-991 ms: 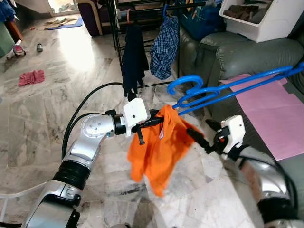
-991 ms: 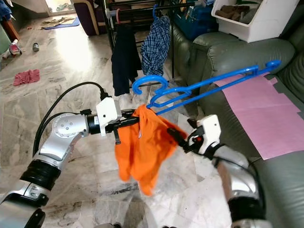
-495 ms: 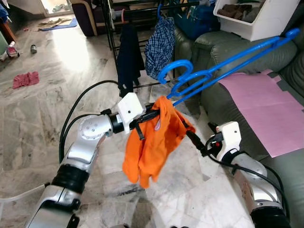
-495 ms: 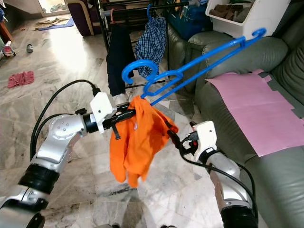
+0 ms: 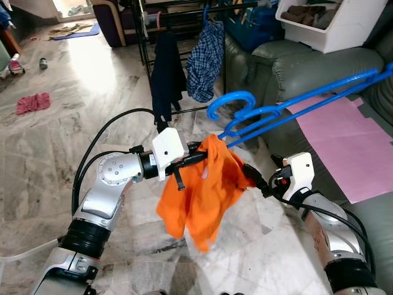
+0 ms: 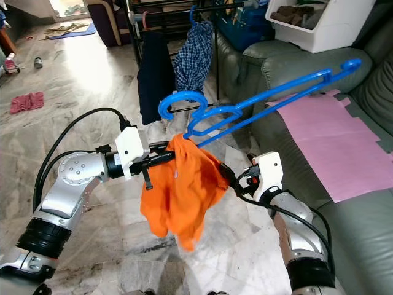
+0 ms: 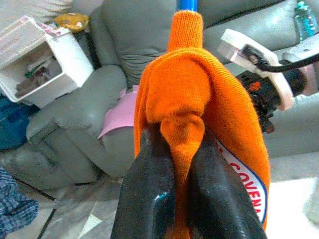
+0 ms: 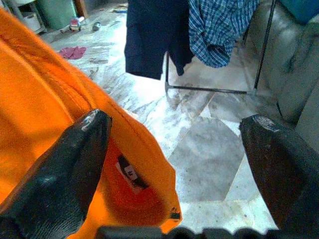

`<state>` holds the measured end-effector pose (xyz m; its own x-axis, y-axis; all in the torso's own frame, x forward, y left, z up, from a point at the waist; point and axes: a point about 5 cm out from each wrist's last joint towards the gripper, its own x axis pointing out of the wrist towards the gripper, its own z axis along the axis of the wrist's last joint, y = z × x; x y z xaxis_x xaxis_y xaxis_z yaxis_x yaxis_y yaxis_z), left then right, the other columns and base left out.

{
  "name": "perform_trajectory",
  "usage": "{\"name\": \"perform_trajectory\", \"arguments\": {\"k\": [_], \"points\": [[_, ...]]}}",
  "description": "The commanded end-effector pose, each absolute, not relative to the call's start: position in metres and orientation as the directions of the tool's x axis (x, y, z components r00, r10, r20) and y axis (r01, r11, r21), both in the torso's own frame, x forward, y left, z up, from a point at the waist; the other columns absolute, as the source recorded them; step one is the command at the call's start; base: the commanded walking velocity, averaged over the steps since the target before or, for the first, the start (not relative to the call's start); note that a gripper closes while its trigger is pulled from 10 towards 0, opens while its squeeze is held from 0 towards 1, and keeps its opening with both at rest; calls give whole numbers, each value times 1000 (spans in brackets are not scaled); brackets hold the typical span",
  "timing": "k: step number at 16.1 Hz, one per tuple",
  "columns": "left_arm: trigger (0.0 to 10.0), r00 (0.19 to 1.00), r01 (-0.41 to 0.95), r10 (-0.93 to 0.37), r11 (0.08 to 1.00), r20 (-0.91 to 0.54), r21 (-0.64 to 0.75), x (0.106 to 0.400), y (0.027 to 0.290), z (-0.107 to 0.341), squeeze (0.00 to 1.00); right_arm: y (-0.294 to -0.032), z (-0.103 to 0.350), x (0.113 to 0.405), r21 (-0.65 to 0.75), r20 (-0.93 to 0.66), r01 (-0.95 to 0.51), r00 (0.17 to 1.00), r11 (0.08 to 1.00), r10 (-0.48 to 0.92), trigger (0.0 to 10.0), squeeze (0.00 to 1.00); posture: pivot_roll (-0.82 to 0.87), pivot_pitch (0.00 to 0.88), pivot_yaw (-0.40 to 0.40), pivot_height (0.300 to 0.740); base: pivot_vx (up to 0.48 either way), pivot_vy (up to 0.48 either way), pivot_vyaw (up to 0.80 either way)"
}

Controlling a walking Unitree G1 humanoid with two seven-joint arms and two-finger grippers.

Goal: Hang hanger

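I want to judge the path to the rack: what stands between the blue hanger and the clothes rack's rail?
Nothing visible blocks the way. The blue hanger, with the orange shirt pinched by the left gripper, has open floor before the clothes rack. The rail already carries a dark garment and plaid shirt.

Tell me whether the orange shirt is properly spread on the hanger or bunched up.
Bunched up. The orange shirt hangs in a crumpled clump from one end of the blue hanger, its fabric pinched in the left end effector.
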<state>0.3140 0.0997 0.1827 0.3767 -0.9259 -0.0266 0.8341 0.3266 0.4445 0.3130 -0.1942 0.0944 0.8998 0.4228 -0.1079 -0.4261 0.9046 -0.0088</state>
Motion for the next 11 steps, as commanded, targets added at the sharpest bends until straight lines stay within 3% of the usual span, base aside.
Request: {"name": "perform_trajectory", "arguments": {"k": [1, 11], "points": [[0, 350, 826, -937, 309, 0, 471, 310, 98, 193, 0, -197, 97, 317, -9, -102, -428, 900, 904, 424, 10000, 0, -26, 110, -4, 740, 0, 0, 0], [0, 286, 839, -951, 306, 114, 450, 299, 82, 225, 0, -195, 71, 323, 32, -229, -417, 881, 908, 413, 10000, 0, -15, 112, -11, 740, 0, 0, 0]]}}
